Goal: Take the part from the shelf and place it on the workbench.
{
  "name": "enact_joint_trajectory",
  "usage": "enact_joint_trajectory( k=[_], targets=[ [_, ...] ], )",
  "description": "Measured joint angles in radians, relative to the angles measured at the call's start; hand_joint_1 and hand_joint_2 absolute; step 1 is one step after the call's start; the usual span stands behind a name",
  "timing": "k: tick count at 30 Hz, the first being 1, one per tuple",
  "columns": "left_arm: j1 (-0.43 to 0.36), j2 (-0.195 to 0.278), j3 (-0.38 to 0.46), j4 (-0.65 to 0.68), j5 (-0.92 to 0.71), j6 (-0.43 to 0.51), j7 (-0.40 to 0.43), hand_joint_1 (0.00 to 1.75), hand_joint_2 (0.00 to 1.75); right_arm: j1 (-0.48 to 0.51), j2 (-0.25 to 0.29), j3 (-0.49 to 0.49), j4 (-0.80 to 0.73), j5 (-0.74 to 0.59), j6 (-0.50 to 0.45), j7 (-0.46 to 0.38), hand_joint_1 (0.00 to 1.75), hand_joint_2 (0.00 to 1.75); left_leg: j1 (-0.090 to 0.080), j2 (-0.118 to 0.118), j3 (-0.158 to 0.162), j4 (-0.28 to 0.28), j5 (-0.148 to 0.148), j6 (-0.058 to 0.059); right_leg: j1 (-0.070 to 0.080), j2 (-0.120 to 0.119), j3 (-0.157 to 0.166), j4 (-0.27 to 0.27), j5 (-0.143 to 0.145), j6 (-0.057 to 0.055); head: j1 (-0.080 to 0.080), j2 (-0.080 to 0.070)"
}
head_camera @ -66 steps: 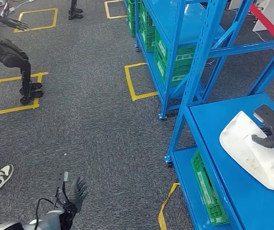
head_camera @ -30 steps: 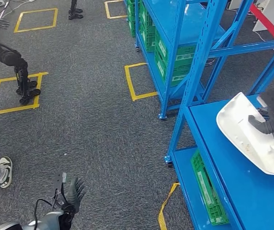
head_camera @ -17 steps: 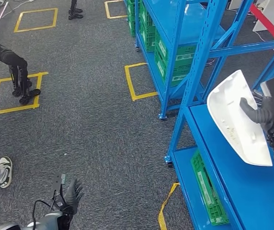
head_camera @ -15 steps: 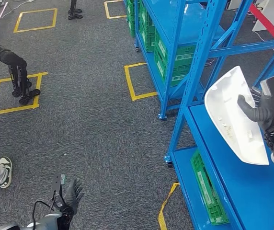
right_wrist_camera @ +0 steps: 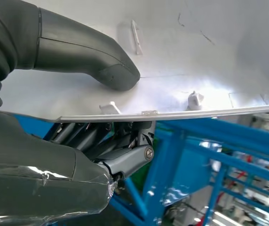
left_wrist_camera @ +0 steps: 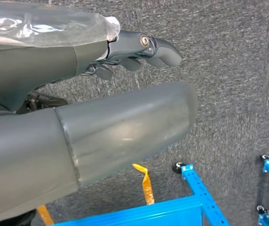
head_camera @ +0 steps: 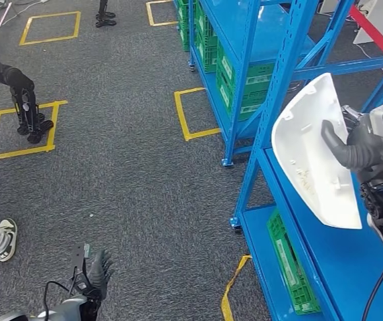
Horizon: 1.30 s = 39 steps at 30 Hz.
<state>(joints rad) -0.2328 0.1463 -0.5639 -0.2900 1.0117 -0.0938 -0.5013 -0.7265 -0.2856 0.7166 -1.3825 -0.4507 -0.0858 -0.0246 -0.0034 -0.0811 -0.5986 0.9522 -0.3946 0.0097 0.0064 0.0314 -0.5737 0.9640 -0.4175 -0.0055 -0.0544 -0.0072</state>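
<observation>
The white part (head_camera: 311, 154), a shallow moulded shell, is held up off the blue shelf (head_camera: 326, 267), tilted on edge with its hollow inner face toward the camera. The right hand (head_camera: 353, 147) clamps it at one rim: the thick grey thumb lies on the inner face, and the right wrist view adds what the head view hides, the darker fingers (right_wrist_camera: 126, 155) pressed against the underside, so the part's edge (right_wrist_camera: 168, 113) sits pinched between thumb and fingers. That close view also shows small ribs and clips on the part's inner surface. The left hand (head_camera: 96, 277) hangs low over the grey carpet (head_camera: 128, 174), holding nothing, fingers slightly apart and loosely curved; its wrist view shows them over bare carpet beside a blue frame foot on castors. Green crates (head_camera: 290, 267) sit on the lower shelf levels, with white labels too small to read. Yellow tape squares (head_camera: 194, 114) mark the floor; a person's shoe (head_camera: 3, 241) shows at the left edge.
</observation>
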Motion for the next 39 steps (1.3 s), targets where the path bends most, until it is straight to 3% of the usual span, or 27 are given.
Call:
enact_joint_trajectory(
  k=[3, 9, 14, 18, 20, 22, 24, 25, 26, 27, 28, 30, 32, 34, 35, 36, 38, 39],
  targets=[
    [-0.002, -0.001, 0.000, 0.000, -0.016, 0.016, -0.010, 0.00, 0.00, 0.033, 0.011, -0.019, -0.048, -0.045, 0.034, -0.066, 1.75, 1.75, 0.000, 0.000, 0.000, 0.000, 0.000, 0.000, 0.000, 0.000, 0.000, 0.000, 0.000, 0.000, 0.000, 0.000],
    [-0.020, -0.002, 0.000, 0.000, -0.056, 0.031, -0.001, 0.00, 0.00, 0.092, 0.023, -0.043, -0.132, -0.154, 0.210, -0.182, 1.75, 1.75, 0.000, 0.000, 0.000, 0.000, 0.000, -0.001, 0.000, 0.000, 0.000, 0.000, -0.001, -0.001, 0.000, 0.000],
    [-0.024, -0.002, 0.000, 0.000, -0.064, 0.007, 0.019, 0.00, 0.00, 0.155, 0.039, -0.052, -0.176, -0.149, 0.216, -0.210, 1.75, 1.75, 0.000, 0.000, 0.000, 0.001, -0.002, -0.001, 0.000, 0.000, 0.000, -0.001, -0.001, -0.001, 0.000, 0.000],
    [-0.023, 0.003, 0.000, 0.000, -0.031, -0.047, 0.043, 0.00, 0.00, 0.199, 0.053, -0.052, -0.206, -0.093, 0.220, -0.240, 1.75, 1.75, -0.007, 0.000, 0.001, 0.003, -0.007, 0.009, -0.004, 0.000, 0.003, -0.004, -0.003, 0.007, -0.001, 0.000],
    [-0.023, 0.004, 0.000, 0.000, -0.024, -0.060, 0.041, 0.00, 0.00, 0.220, 0.059, -0.054, -0.223, -0.052, 0.208, -0.248, 1.75, 1.75, 0.000, 0.001, 0.012, -0.011, -0.003, 0.013, -0.001, -0.003, 0.000, 0.003, -0.011, 0.011, -0.002, 0.000],
    [-0.023, 0.005, 0.000, 0.000, -0.026, -0.062, 0.039, 0.00, 0.00, 0.241, 0.063, -0.058, -0.238, -0.025, 0.196, -0.253, 1.75, 1.75, 0.010, 0.001, 0.029, -0.026, 0.000, 0.017, -0.001, -0.011, -0.027, 0.071, -0.053, 0.019, 0.003, 0.000],
    [-0.023, 0.005, 0.000, 0.000, -0.033, -0.058, 0.040, 0.00, 0.00, 0.262, 0.068, -0.060, -0.250, -0.004, 0.191, -0.256, 1.75, 1.75, 0.011, -0.003, 0.035, -0.028, -0.002, 0.018, -0.009, -0.018, -0.088, 0.209, -0.118, 0.028, 0.008, 0.000],
    [-0.023, 0.005, 0.000, 0.000, -0.037, -0.055, 0.042, 0.00, 0.00, 0.274, 0.070, -0.060, -0.255, 0.006, 0.189, -0.255, 1.75, 1.75, 0.013, -0.007, 0.036, -0.027, -0.004, 0.017, -0.015, -0.020, -0.116, 0.267, -0.138, 0.033, 0.009, 0.000],
    [-0.022, 0.004, 0.000, 0.000, -0.040, -0.052, 0.043, 0.00, 0.00, 0.285, 0.072, -0.061, -0.260, 0.012, 0.187, -0.255, 1.75, 1.75, 0.015, -0.013, 0.037, -0.026, -0.005, 0.015, -0.020, -0.021, -0.130, 0.293, -0.141, 0.037, 0.009, 0.000],
    [-0.022, 0.003, 0.000, 0.000, -0.042, -0.051, 0.044, 0.00, 0.00, 0.294, 0.073, -0.063, -0.264, 0.016, 0.185, -0.255, 1.75, 1.75, 0.019, -0.021, 0.038, -0.025, -0.008, 0.011, -0.025, -0.021, -0.123, 0.277, -0.122, 0.041, 0.009, 0.000],
    [-0.022, 0.003, 0.000, 0.000, -0.043, -0.050, 0.044, 0.00, 0.00, 0.300, 0.073, -0.065, -0.268, 0.018, 0.184, -0.254, 1.75, 1.75, 0.023, -0.030, 0.040, -0.022, -0.011, 0.006, -0.030, -0.017, -0.096, 0.222, -0.087, 0.046, 0.009, 0.000],
    [-0.025, 0.003, 0.000, 0.000, -0.044, -0.050, 0.044, 0.00, 0.00, 0.305, 0.075, -0.071, -0.276, 0.019, 0.183, -0.254, 1.75, 1.75, 0.029, -0.048, 0.039, -0.012, -0.020, -0.009, -0.041, 0.024, -0.020, 0.076, -0.031, 0.054, 0.010, 0.000],
    [-0.030, 0.003, 0.000, 0.000, -0.044, -0.051, 0.045, 0.00, 0.00, 0.313, 0.078, -0.077, -0.282, 0.021, 0.182, -0.254, 1.75, 1.75, 0.032, -0.068, 0.032, -0.007, -0.021, -0.026, -0.044, 0.054, 0.020, 0.008, -0.020, 0.051, 0.010, 0.000],
    [-0.031, 0.002, 0.000, 0.000, -0.046, -0.053, 0.047, 0.00, 0.00, 0.323, 0.082, -0.080, -0.286, 0.026, 0.183, -0.254, 1.75, 1.75, 0.036, -0.091, 0.025, -0.013, -0.015, -0.042, -0.039, 0.036, 0.026, 0.006, -0.021, 0.037, 0.009, 0.000],
    [-0.030, 0.001, 0.000, 0.000, -0.048, -0.053, 0.048, 0.00, 0.00, 0.326, 0.083, -0.081, -0.287, 0.030, 0.186, -0.257, 1.75, 1.75, 0.038, -0.082, 0.023, -0.010, -0.017, -0.047, -0.038, 0.022, 0.028, 0.003, -0.020, 0.030, 0.008, 0.000],
    [-0.030, 0.000, 0.000, 0.000, -0.050, -0.053, 0.049, 0.00, 0.00, 0.328, 0.086, -0.083, -0.288, 0.034, 0.188, -0.262, 1.75, 1.75, 0.036, -0.053, 0.013, 0.008, -0.027, -0.052, -0.039, 0.007, 0.030, -0.001, -0.019, 0.022, 0.005, 0.000],
    [-0.037, -0.001, 0.000, 0.000, -0.052, -0.052, 0.055, 0.00, 0.00, 0.335, 0.092, -0.087, -0.290, 0.043, 0.194, -0.273, 1.75, 1.75, 0.031, 0.029, -0.041, 0.113, -0.075, -0.057, -0.036, -0.025, 0.034, -0.007, -0.019, 0.008, -0.006, 0.000],
    [-0.041, -0.003, 0.000, 0.000, -0.053, -0.051, 0.057, 0.00, 0.00, 0.341, 0.095, -0.087, -0.290, 0.047, 0.197, -0.278, 1.75, 1.75, 0.029, 0.056, -0.082, 0.189, -0.106, -0.059, -0.032, -0.041, 0.035, -0.007, -0.021, 0.003, -0.011, 0.000]
  ],
)
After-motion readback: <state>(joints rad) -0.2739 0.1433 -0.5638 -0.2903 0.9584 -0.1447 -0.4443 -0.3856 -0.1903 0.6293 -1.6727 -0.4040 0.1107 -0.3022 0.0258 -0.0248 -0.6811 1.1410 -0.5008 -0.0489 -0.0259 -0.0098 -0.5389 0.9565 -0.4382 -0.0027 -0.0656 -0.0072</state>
